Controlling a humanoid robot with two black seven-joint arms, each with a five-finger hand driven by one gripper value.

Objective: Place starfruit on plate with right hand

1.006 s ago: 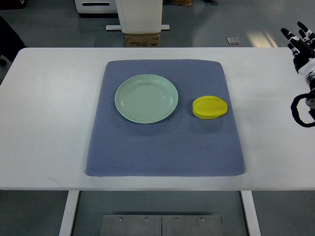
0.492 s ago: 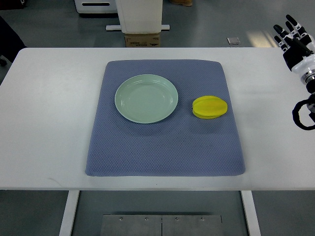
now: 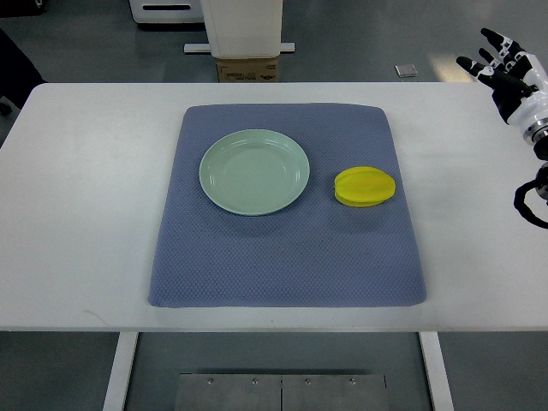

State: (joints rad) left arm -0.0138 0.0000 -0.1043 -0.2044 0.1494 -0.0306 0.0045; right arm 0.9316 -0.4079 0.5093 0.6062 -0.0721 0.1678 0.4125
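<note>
Top view, the only 1: a white bench (image 3: pixel 86 197) fills most of the frame, with a blue-grey mat (image 3: pixel 287 257) laid across its middle. On the mat, slightly left of centre and toward the upper part, sits a pale green plate (image 3: pixel 224 193), bare. Just right of the plate, apart from it and not touching, lies the yellow starfruit (image 3: pixel 366 187), on its side with its ridges running left to right, near the mat's right edge.

The right hand (image 3: pixel 505 73) shows at the upper right corner of the frame, above the bench's far right end, well apart from the starfruit. Its fingers (image 3: pixel 491 37) are spread wide and hold nothing. A black cable loop (image 3: pixel 529 199) hangs at the right edge below it. The left hand is not in the frame.

Judging from this, the reach has not yet arrived; nothing of the placing is done. The starfruit looks light and fairly firm, with a waxy, smooth skin that could slip, and thin ridges that may bruise under a hard squeeze. A sensible hold would come from above, fingers and thumb spanning the short width across its middle, pressing in the grooves between ridges rather than on the ridge edges. The carry to the plate is short, leftward.
</note>
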